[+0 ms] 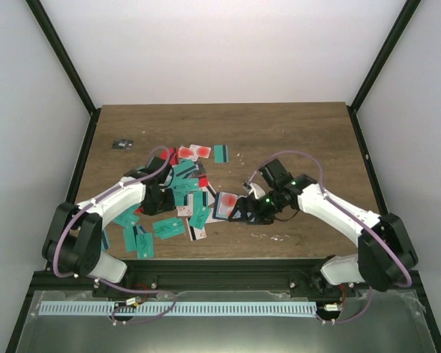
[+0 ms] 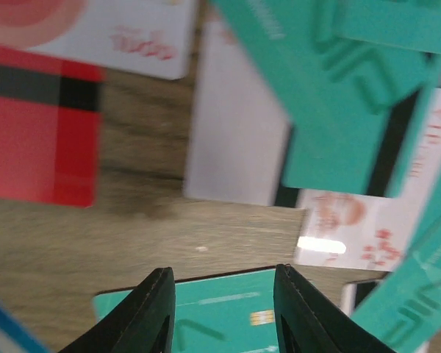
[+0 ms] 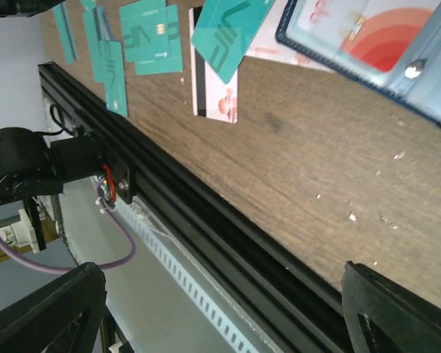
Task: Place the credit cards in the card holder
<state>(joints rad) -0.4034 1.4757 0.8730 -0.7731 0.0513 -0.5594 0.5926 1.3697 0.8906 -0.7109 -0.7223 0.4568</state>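
Left gripper (image 2: 222, 272) half-open above teal card (image 2: 220, 318), right gripper (image 3: 220, 273) wide

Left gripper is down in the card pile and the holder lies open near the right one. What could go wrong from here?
1. The left gripper sits over a flat teal plastic card among overlapping cards; closing may drag neighbours or lift two.
2. The open navy-blue folding card holder lies unheld, with the right gripper open nearby; inserting a card could push it away.
3. Loose teal cards by the front edge of the wooden table could get swept off.
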